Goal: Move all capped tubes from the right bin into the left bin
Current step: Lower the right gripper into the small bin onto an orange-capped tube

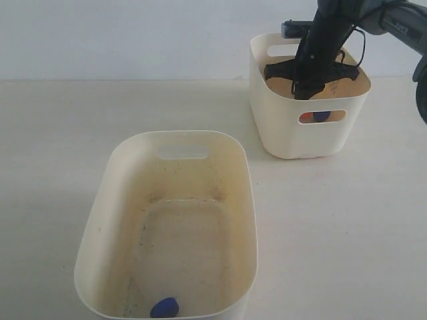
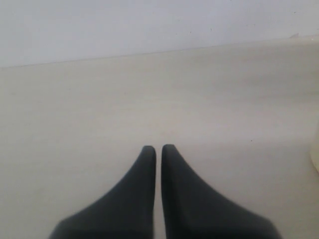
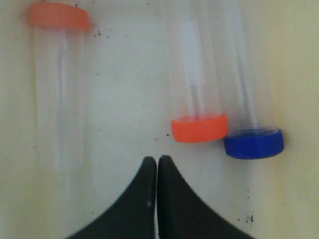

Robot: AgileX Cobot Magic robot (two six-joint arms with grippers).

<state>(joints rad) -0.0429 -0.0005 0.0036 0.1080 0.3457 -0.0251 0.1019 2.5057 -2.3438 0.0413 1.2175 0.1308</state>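
Note:
The right bin (image 1: 287, 137) stands at the back right, and my right arm reaches down into it. Through its front slot an orange and a blue cap (image 1: 321, 116) show. In the right wrist view my right gripper (image 3: 157, 160) is shut and empty above the bin floor. Three capped tubes lie there: one with an orange cap (image 3: 58, 16) off to one side, another orange-capped (image 3: 199, 128) beside a blue-capped one (image 3: 253, 143), both close to the fingertips. The left bin (image 1: 100, 220) sits near the front with one blue-capped tube (image 1: 164, 307) inside. My left gripper (image 2: 158, 148) is shut over bare table.
The table (image 1: 347, 227) is a pale surface running back to a white wall. The left bin's floor is speckled and grimy. A cream edge (image 2: 315, 157) shows at the side of the left wrist view.

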